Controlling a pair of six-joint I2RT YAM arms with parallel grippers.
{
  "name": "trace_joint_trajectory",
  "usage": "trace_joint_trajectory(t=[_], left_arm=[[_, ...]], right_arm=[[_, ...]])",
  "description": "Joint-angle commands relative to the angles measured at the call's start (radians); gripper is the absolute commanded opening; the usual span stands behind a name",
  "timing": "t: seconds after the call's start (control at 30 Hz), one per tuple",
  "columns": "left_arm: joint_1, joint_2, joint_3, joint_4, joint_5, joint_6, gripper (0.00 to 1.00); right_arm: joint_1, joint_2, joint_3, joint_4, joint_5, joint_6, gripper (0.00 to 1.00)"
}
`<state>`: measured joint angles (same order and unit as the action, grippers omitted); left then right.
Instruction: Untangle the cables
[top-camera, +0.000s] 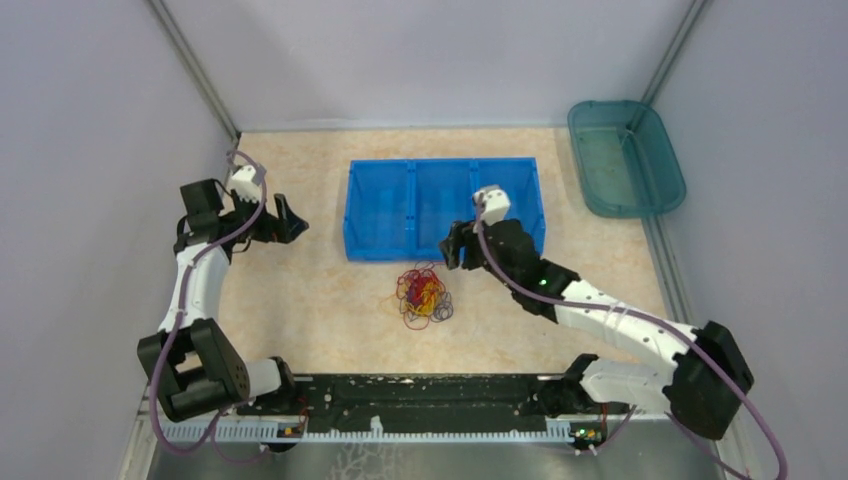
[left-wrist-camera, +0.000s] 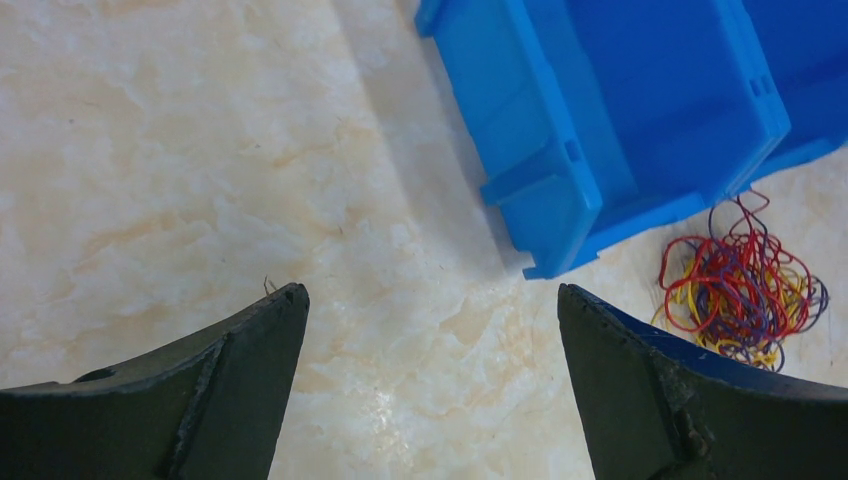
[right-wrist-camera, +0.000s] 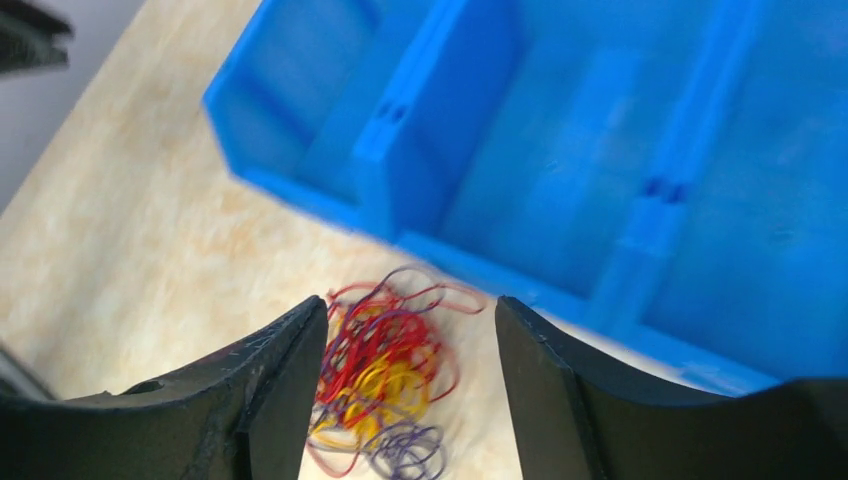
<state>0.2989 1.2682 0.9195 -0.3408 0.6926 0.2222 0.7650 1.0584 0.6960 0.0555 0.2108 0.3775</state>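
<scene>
The right tool (right-wrist-camera: 408, 302), jaws parted, frames the cables (right-wrist-camera: 385, 380) beside a blue bin (right-wrist-camera: 600, 150).

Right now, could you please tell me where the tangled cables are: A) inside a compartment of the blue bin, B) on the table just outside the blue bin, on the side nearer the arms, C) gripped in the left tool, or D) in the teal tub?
B: the cables lie in a heap on the table, just outside the near wall of the blue bin.

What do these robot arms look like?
The left arm and right arm have white links with chunky black joints. A thin purple hose loops along each. Each ends in two dark, wedge-shaped fingers. A green light glows on the right arm.
</scene>
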Motion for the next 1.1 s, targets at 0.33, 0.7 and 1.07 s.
trace_joint_trajectory(t=[0.33,0.7,1.07], left_arm=[[-0.037,-0.097,0.012,-0.279,0.174,0.258,1.0],[-0.214,-0.151,-0.034,-0.345,0.128,0.288,1.0],[-0.347,-0.134,-0.046,-0.344,0.077,0.268,1.0]], right_arm=[[0.123,0.308,-0.01,0.169,-0.187,0.065,0.48],[0.124,0.426,0.008,0.248,-0.221,0.082,0.26],[0.132,0.343,0.059,0.229,-0.285,0.109,0.0]])
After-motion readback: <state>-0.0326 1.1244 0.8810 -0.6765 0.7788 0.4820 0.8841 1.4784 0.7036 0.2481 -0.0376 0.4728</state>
